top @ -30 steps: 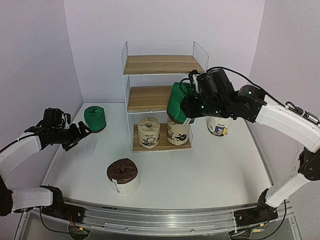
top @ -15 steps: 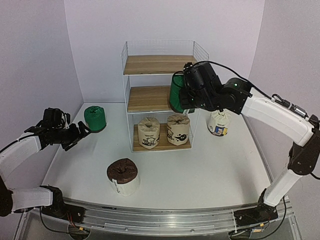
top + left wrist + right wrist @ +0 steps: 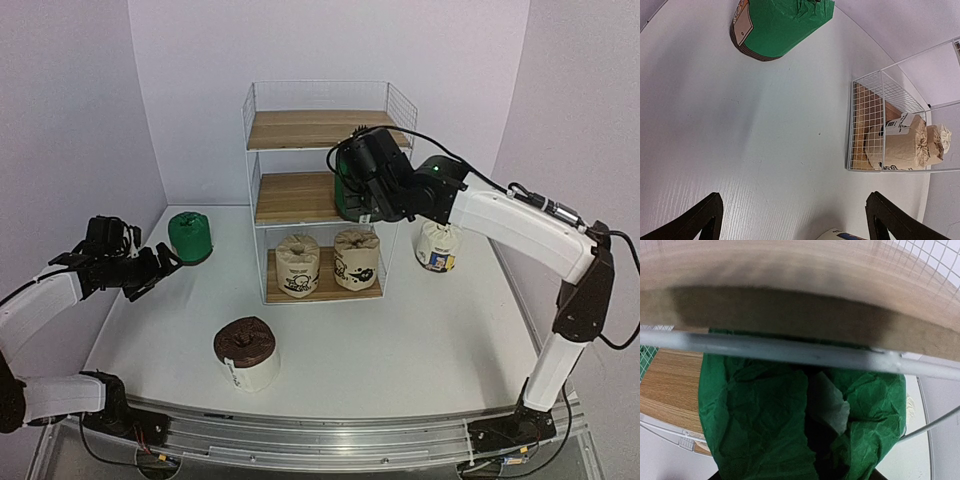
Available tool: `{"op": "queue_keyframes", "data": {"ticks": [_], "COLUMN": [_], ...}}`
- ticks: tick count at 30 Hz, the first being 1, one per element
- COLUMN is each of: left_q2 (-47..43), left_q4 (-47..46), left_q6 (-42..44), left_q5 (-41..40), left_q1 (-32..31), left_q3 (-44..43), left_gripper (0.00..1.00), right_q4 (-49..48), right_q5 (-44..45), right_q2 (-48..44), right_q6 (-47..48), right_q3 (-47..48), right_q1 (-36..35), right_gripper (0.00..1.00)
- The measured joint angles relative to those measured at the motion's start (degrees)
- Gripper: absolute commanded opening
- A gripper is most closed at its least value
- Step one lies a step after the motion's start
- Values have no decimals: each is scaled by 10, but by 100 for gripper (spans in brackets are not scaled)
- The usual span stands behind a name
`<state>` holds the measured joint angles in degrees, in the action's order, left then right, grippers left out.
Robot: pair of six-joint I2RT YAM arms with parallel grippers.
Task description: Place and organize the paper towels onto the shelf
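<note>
The shelf (image 3: 322, 128) stands at the back centre. Two beige paper towels (image 3: 298, 264) (image 3: 356, 257) stand on its bottom board. My right gripper (image 3: 354, 203) is opening around a green roll (image 3: 345, 196) at the right end of the middle tier. In the right wrist view the green roll (image 3: 760, 425) fills the frame under the top board (image 3: 790, 315), and my fingers are hidden. My left gripper (image 3: 165, 263) is open and empty, just left of the second green roll (image 3: 190, 236), which also shows in the left wrist view (image 3: 782, 22).
A brown-topped white roll (image 3: 246, 352) stands on the table at the front left. A white roll with a blue-yellow label (image 3: 437, 247) stands right of the shelf. The shelf's wire side (image 3: 875, 125) and a beige roll (image 3: 902, 147) show in the left wrist view.
My right arm has carried the green roll left and back, from in front of the shelf's right side into the middle tier. The left arm has not moved.
</note>
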<state>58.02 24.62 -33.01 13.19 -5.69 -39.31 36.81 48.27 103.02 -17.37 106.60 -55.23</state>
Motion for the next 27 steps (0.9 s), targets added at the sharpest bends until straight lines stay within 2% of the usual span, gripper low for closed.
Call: {"op": "queue_keyframes", "data": {"ticks": [7, 12, 22, 27], "left_q2": [0, 0, 0, 0], "left_q4": [0, 0, 0, 0], "left_q6": [0, 0, 0, 0], "left_q5": [0, 0, 0, 0], "left_q1": [0, 0, 0, 0], "left_q3": [0, 0, 0, 0], "left_gripper": [100, 100, 100, 100], "right_q4": [-10, -27, -40, -48], "right_q5": [7, 7, -1, -16], "right_q2": [9, 14, 15, -4], "right_q6": [2, 1, -1, -2], "right_q3": [8, 8, 7, -22], "right_q1": [10, 18, 19, 19], "right_gripper": [63, 75, 84, 93]}}
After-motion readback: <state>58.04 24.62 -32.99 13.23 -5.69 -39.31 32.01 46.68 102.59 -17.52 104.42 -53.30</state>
